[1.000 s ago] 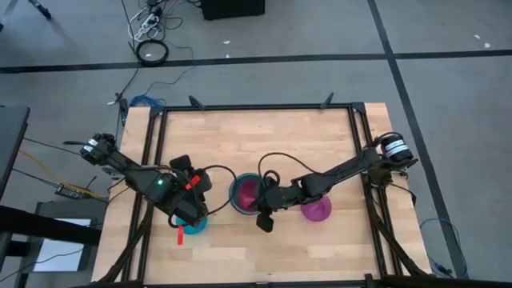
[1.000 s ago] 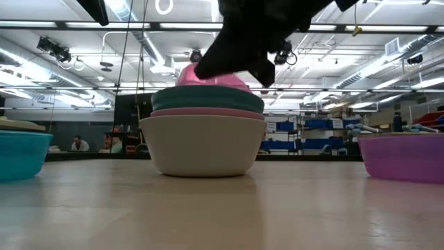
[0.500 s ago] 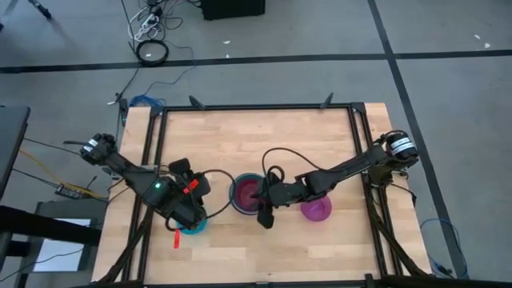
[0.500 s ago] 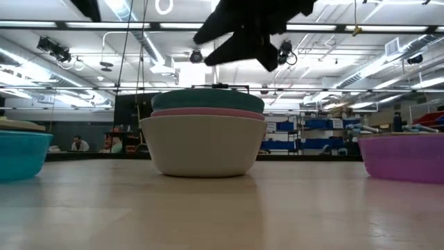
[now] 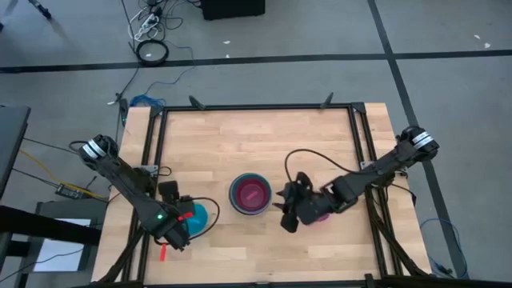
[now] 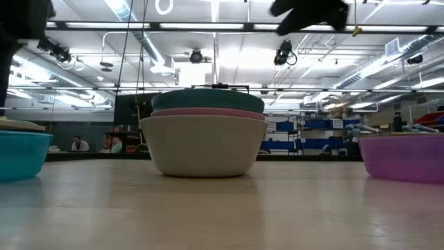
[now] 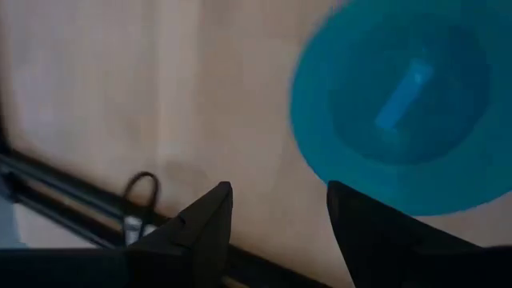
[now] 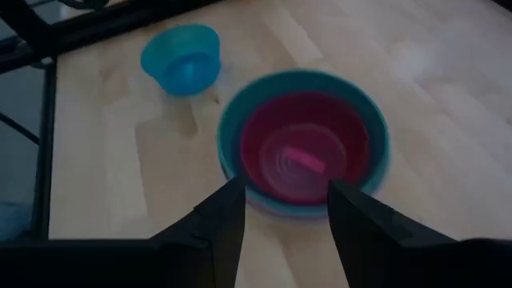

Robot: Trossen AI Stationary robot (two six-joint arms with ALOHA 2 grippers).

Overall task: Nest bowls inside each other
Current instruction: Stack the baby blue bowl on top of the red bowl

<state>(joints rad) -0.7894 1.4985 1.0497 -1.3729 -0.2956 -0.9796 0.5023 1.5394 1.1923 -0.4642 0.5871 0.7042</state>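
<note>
A stack of bowls (image 5: 250,194) stands mid-table: the grey-white bowl (image 6: 201,146) rests on the wood, with the pale pink rim (image 6: 208,112) and the teal-green bowl (image 6: 208,101) above it. The red-pink bowl (image 8: 302,156) lies inside the teal-green one. The cyan bowl (image 7: 400,104) stands alone to the left, the purple bowl (image 6: 409,156) to the right. My left gripper (image 7: 276,192) hangs open at the cyan bowl's near-left side. My right gripper (image 8: 282,196) is open, raised between the stack and the purple bowl, pointing at the stack.
A black frame (image 5: 256,106) runs around the wooden tabletop, and its rail (image 7: 72,200) lies close by my left gripper. Bare wood (image 5: 256,140) stretches across the table's far half. My right arm (image 5: 360,178) covers part of the purple bowl in the high view.
My right gripper has opened and let go of the red-pink bowl, which has dropped into the teal-green bowl. It then rose and drew back toward the table's right. My left gripper has sunk and moved from over the cyan bowl toward the table's near-left corner.
</note>
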